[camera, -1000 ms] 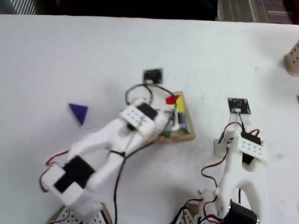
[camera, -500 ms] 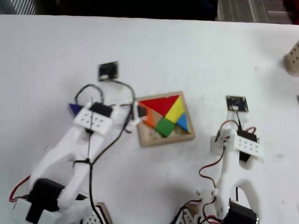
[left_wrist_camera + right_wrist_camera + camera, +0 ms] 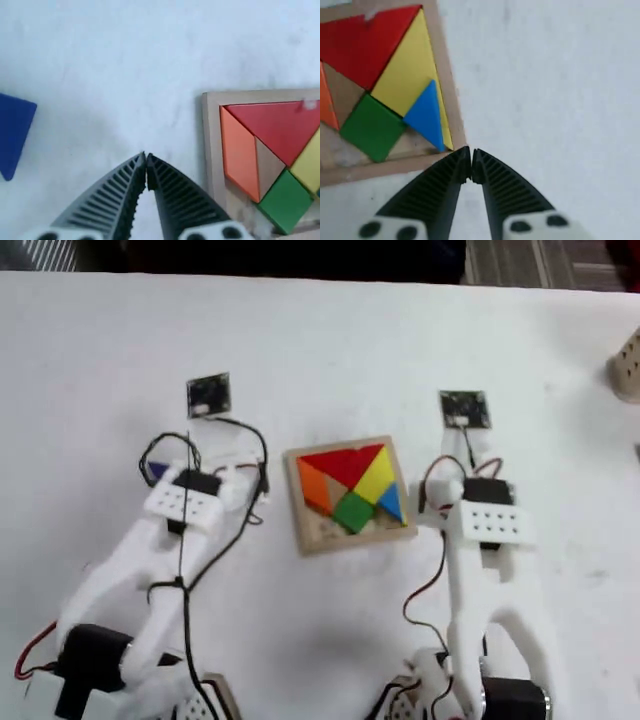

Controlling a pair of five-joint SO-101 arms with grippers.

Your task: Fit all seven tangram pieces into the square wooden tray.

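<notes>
The square wooden tray (image 3: pixel 355 539) is holding a red triangle (image 3: pixel 345 465), yellow triangle (image 3: pixel 377 480), orange parallelogram (image 3: pixel 315 488), green square (image 3: pixel 352 512) and small blue triangle (image 3: pixel 391 503), while a dark blue triangle (image 3: pixel 14 130) is lying on the tabletop (image 3: pixel 400 340) well apart from the tray, and the left end effector (image 3: pixel 146 170) and right end effector (image 3: pixel 470 162) are hovering pinched together, empty, at opposite sides of the tray.

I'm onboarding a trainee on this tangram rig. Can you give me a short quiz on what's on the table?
1. True or false: the left gripper holds a piece in its jaws.
2. Which piece lies on the table outside the wooden tray?
3. Fill in: the orange piece lies along the tray's side nearest the ___ arm.
Key: 1 false, jaws shut on nothing; 2 the dark blue triangle; 3 left.
</notes>
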